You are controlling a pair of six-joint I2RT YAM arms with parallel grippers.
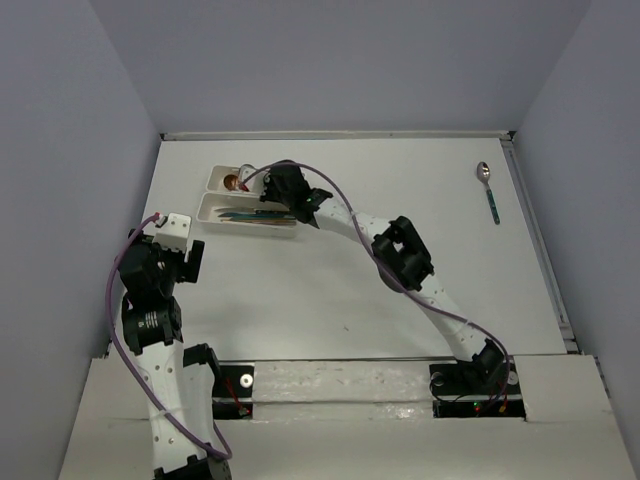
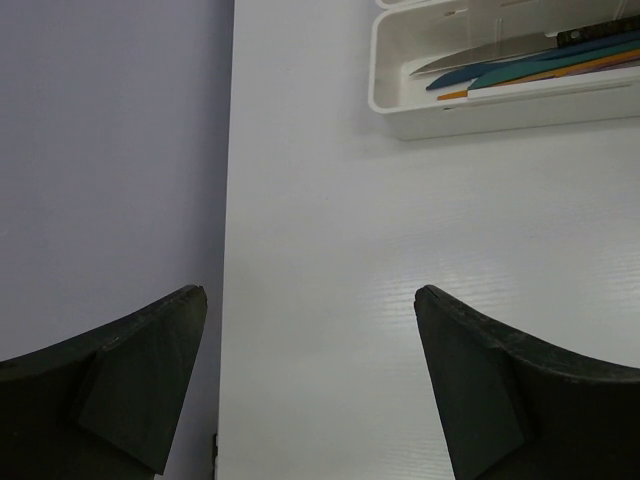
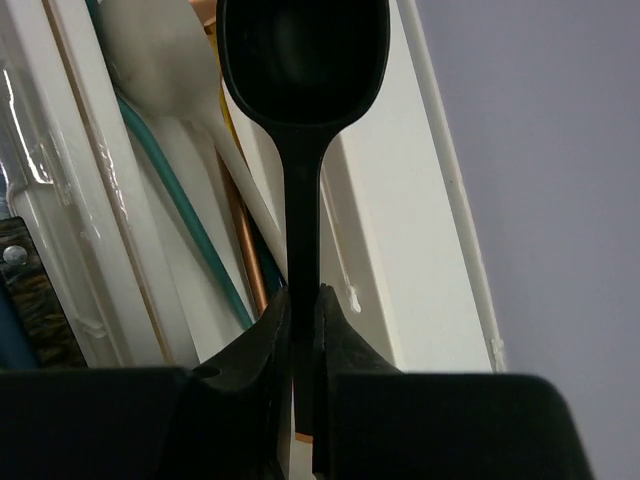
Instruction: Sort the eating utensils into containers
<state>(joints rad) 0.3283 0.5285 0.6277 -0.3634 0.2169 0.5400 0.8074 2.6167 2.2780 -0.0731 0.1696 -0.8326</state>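
**Black spoon clamped in the right gripper over the far tray; left gripper wide open**

Nearest the arm bases, the left gripper (image 2: 310,295) is seen at the left edge of the table (image 2: 330,200). Its fingers are spread wide, nothing is held, and only the white surface shows between them. It is set short of the containers and apart from them.

Just beyond it lies the near tray (image 2: 385,75). In it knives (image 2: 500,68) in silver, dark blue, teal and orange are laid lengthwise, side by side.

The far tray (image 1: 218,175) is joined to its far side. Above this tray the right gripper (image 3: 302,300) is closed tight on the handle of the black spoon (image 3: 302,150). The spoon is carried straight out from the fingertips, bowl away from the gripper. Beneath it, a beige spoon (image 3: 160,50), a teal handle (image 3: 185,230) and a copper handle (image 3: 248,250) are seen inside the tray. The black bowl is placed over the inside of the tray. Whether it touches anything cannot be told.

Farthest off, a teal-handled spoon (image 1: 488,190) is left alone at the far right of the table, well apart from both grippers and both trays, with its silver bowl towards the back wall.
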